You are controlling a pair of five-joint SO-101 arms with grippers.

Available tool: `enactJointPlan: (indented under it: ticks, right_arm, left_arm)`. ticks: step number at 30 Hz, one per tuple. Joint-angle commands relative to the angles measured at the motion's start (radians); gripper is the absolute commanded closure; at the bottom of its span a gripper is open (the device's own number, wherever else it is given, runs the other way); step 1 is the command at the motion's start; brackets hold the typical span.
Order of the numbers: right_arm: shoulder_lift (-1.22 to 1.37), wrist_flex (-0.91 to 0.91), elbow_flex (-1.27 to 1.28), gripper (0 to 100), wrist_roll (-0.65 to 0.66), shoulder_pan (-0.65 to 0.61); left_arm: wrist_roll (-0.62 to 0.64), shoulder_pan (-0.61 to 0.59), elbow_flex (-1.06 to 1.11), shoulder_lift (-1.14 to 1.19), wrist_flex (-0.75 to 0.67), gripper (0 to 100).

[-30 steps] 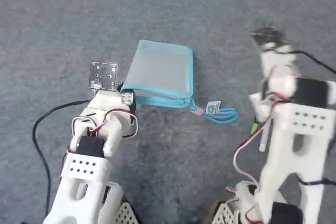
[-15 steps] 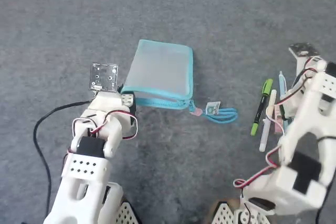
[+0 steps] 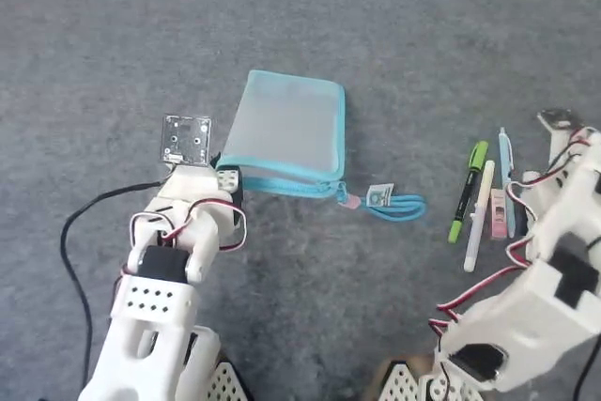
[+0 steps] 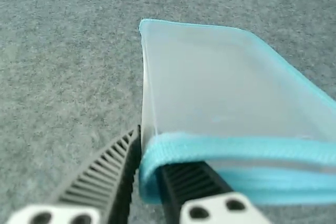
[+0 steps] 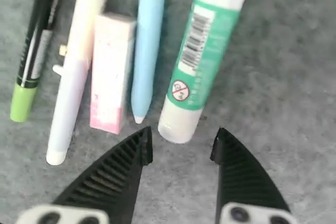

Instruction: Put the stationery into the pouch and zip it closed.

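Pouch (image 4: 220,93), translucent with teal trim, is pinched at the corner of its zipper edge by the left gripper (image 4: 149,153), whose two ribbed fingers (image 4: 113,169) are closed on the trim from either side; beside the grip the upper trim band stands a little apart from the lower one; from there the pouch slopes down to the grey felt table (image 3: 113,53), near the middle in the high view, its zipper (image 3: 282,178) running to a pull with a small tag and a blue cord loop (image 3: 394,202). Well apart, at the table's right side, the right gripper (image 5: 182,135) hangs with its fingers spread and nothing between them, its tips just short of the near end of a green-labelled glue stick (image 5: 202,56); next to the glue stick lie, in a row, a light blue pen (image 5: 147,51), a pink eraser (image 5: 110,72), a pale marker (image 5: 79,72) and a black-and-green highlighter (image 5: 34,51), all outside the pouch.
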Motion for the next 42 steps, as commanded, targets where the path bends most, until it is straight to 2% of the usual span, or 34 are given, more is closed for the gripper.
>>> enactJointPlan:
  ticks: [1, 8, 15, 22, 27, 32, 37, 42]
  right_arm:
    - [0.001, -0.035, -0.058, 81.2, 0.021, 0.008]
    - [0.042, -0.093, -0.058, 81.4, 0.018, 0.008]
    - [0.088, -0.179, -0.058, 81.9, -0.083, 0.008]
    - [0.077, -0.176, -0.058, 99.5, -0.084, 0.013]
    - [-0.016, -0.090, -0.058, 99.2, -0.078, 0.007]
    - [-0.229, 0.027, -0.058, 99.2, -0.078, -0.004]
    - [-0.490, 0.177, -0.058, 99.2, -0.077, -0.101]
    - [-0.725, 0.351, -0.058, 99.2, -0.077, -0.338]
  left_arm:
    - [0.003, -0.002, -0.016, 0.002, -0.037, 99]
    - [0.003, -0.002, -0.015, 0.002, -0.037, 99]
    - [0.003, -0.002, -0.015, 0.002, -0.037, 99]
    - [0.003, -0.002, -0.015, 0.002, -0.035, 99]
    - [0.003, -0.002, -0.015, 0.002, -0.037, 99]
    - [0.009, 0.000, -0.015, 0.002, -0.037, 99]
    - [0.009, 0.055, 0.030, 0.002, -0.124, 99]
    - [0.005, 0.140, 0.062, 0.002, -0.175, 99]
